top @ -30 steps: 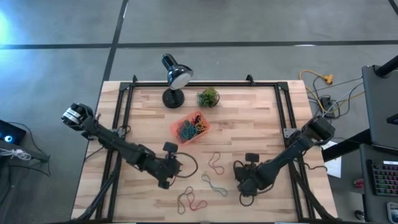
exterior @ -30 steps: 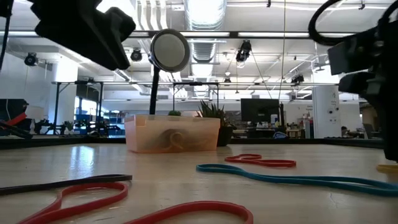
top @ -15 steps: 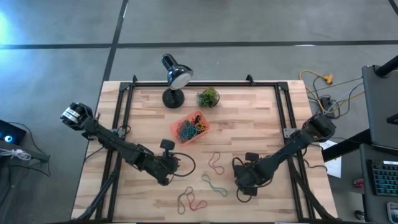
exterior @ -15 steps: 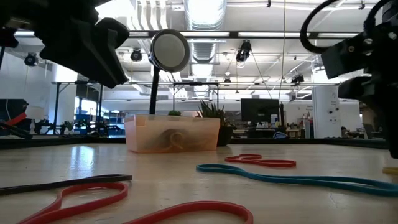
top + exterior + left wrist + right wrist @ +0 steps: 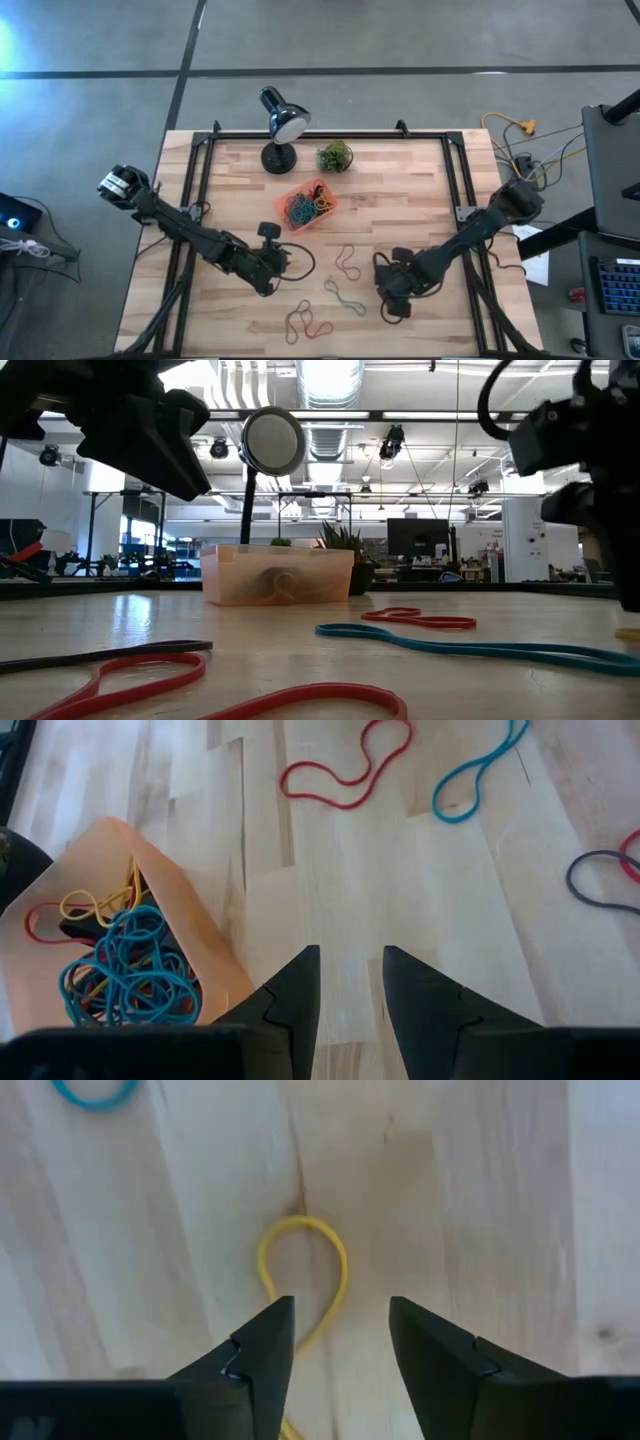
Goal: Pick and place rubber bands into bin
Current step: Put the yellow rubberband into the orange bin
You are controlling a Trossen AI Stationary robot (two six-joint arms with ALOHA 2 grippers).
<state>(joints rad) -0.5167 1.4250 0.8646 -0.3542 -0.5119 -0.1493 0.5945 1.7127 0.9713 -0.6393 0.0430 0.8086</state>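
The orange-red bin stands at mid-table and holds blue, yellow and red rubber bands. Loose bands lie flat on the wood: a red one, a blue one, and a red and a dark one near the front edge. My left gripper is open above bare wood just in front of the bin. My right gripper is open near the table's front right, pointing down. A yellow band lies on the wood and runs in between its fingers.
A black desk lamp and a small potted plant stand at the far edge behind the bin. Black frame rails run along the table's left and right sides. Bare wood lies between the bin and the loose bands.
My left gripper has gone a little toward the table's far edge, nearer the bin. My right gripper has shifted slightly toward the table's front edge. The bands on the table have stayed where they were.
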